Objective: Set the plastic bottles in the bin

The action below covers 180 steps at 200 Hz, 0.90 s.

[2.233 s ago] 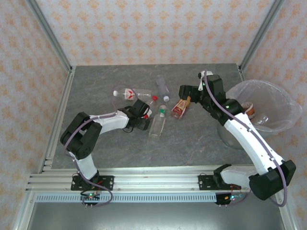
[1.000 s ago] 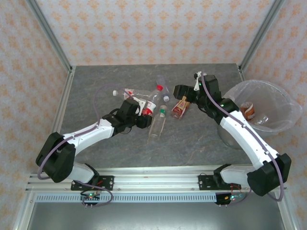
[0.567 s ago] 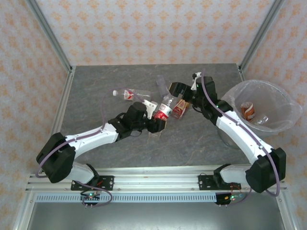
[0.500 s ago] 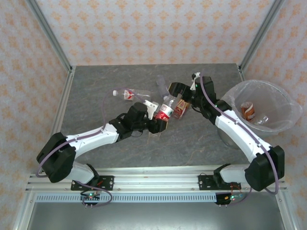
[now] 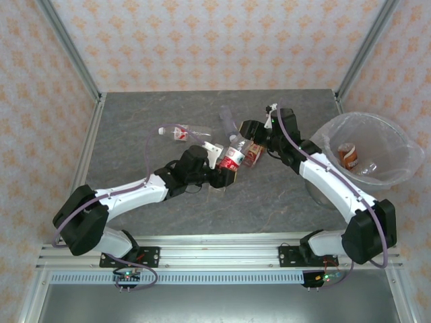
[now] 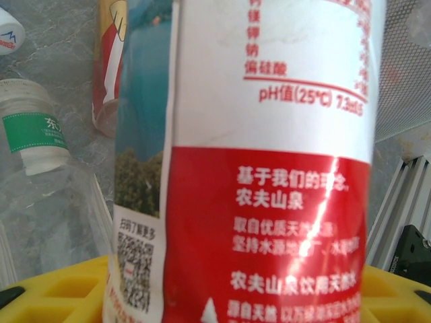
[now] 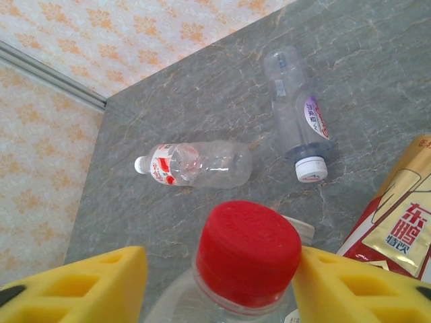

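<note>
My left gripper is shut on a plastic bottle with a red-and-white label, held tilted above mid-table. Its red cap sits between my right gripper's yellow fingers. The right pad touches the cap, and a gap remains on the left. On the table lie a red-labelled bottle, a purple-labelled one and a gold-labelled one. A green-labelled bottle lies under the left gripper. The bin stands at the right.
Two bottles lie inside the bin. Metal frame posts stand at the back corners and a rail runs along the near edge. Both arms meet over the table's middle.
The left arm lifted the red-labelled bottle and carried it right toward the right gripper. The right gripper came left over the cap and its jaws narrowed around it.
</note>
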{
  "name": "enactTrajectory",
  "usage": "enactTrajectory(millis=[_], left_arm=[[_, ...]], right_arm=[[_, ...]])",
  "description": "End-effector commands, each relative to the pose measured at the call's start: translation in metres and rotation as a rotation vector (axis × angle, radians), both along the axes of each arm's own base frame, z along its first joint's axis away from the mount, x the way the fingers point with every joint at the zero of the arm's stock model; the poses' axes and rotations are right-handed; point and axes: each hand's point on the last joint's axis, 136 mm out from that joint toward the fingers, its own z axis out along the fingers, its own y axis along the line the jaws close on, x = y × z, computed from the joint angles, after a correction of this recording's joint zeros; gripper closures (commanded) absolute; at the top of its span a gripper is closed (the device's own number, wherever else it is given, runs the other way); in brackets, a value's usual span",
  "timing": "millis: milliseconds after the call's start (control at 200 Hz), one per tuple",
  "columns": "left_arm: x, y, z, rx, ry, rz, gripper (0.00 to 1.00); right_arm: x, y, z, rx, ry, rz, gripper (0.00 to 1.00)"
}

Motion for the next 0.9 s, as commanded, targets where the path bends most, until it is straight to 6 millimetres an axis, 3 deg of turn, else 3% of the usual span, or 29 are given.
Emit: enactTrajectory(millis=[0, 300, 711, 896], left_arm=[[-0.0035, -0.0022, 0.0005, -0.008, -0.019, -0.022, 0.47], [-0.0052, -0.0026, 0.0024, -0.019, -0.028, -0.027, 0.47], [-0.0044, -0.0027, 0.0017, -0.018, -0.025, -0.023, 0.46], [-0.0043, -0.0035, 0.0034, -0.021, -0.024, -0.026, 0.43]], right_arm=[[0.0072, 0.0040, 0.0092, 0.028, -0.022, -0.006, 0.45], [0.0112, 0.0043, 0.0082, 0.038, -0.014, -0.019, 0.58], [0.0115, 0.0022, 0.0094, 0.026, -0.027, -0.023, 1.00], [0.0104, 0.0024, 0.0083, 0.022, -0.034, -0.017, 1.00]])
